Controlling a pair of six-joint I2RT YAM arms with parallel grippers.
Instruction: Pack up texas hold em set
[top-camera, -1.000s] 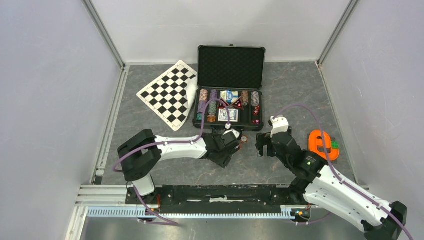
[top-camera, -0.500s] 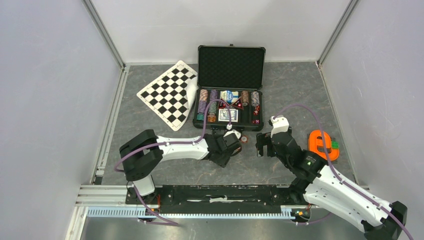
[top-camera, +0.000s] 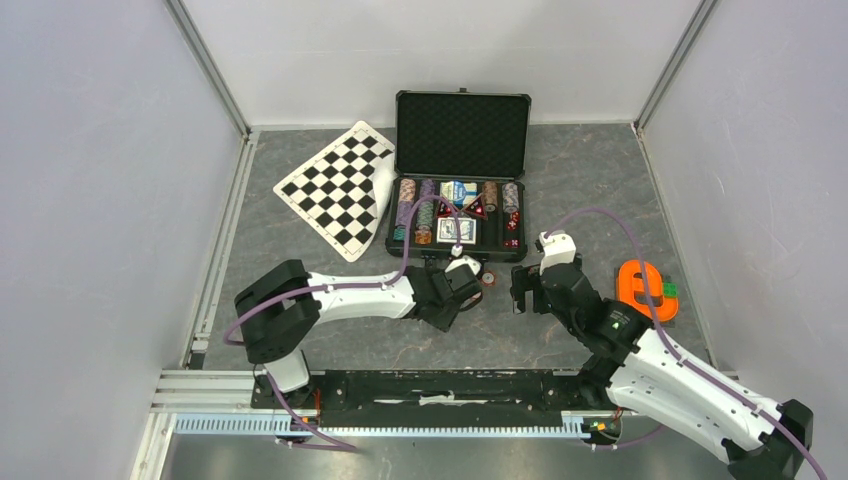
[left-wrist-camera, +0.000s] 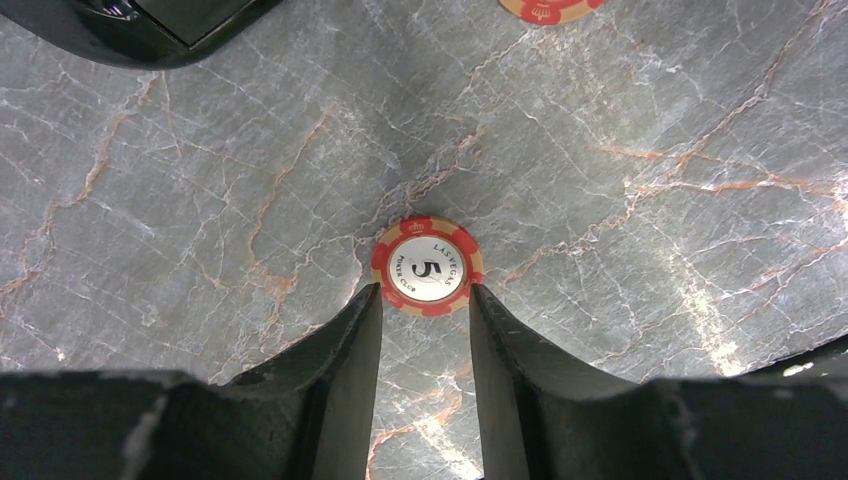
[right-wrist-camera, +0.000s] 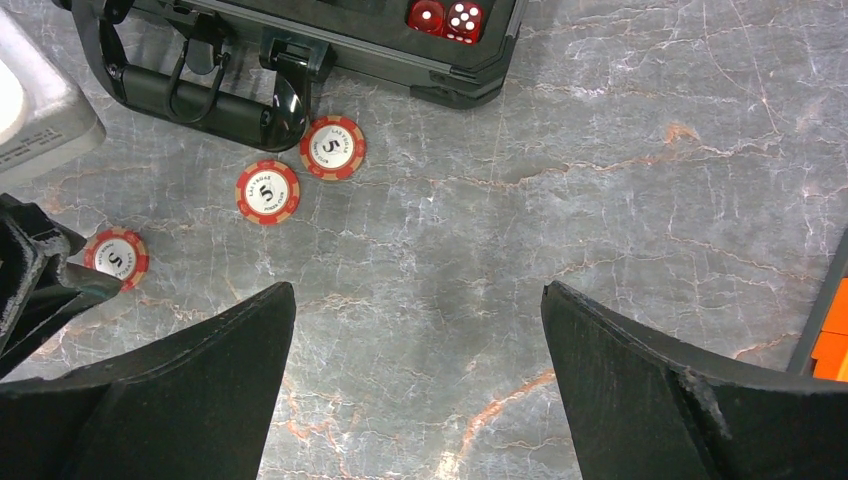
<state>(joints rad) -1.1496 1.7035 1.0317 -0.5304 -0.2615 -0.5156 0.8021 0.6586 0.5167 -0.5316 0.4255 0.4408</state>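
Bare bench (right-wrist-camera: 620, 200) lies open beneath the right end effector (right-wrist-camera: 417, 290); the case handle (right-wrist-camera: 200, 105) and two loose chips (right-wrist-camera: 267, 191) stand toward the left end effector (left-wrist-camera: 425, 292).

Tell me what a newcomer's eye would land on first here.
The open black case at the far middle of the table, its tray full of chip stacks and cards, with a checkered board lying to its left. Just in front, the left claw has its fingertips either side of a red poker chip marked 5, and two more loose chips lie by the case handle.
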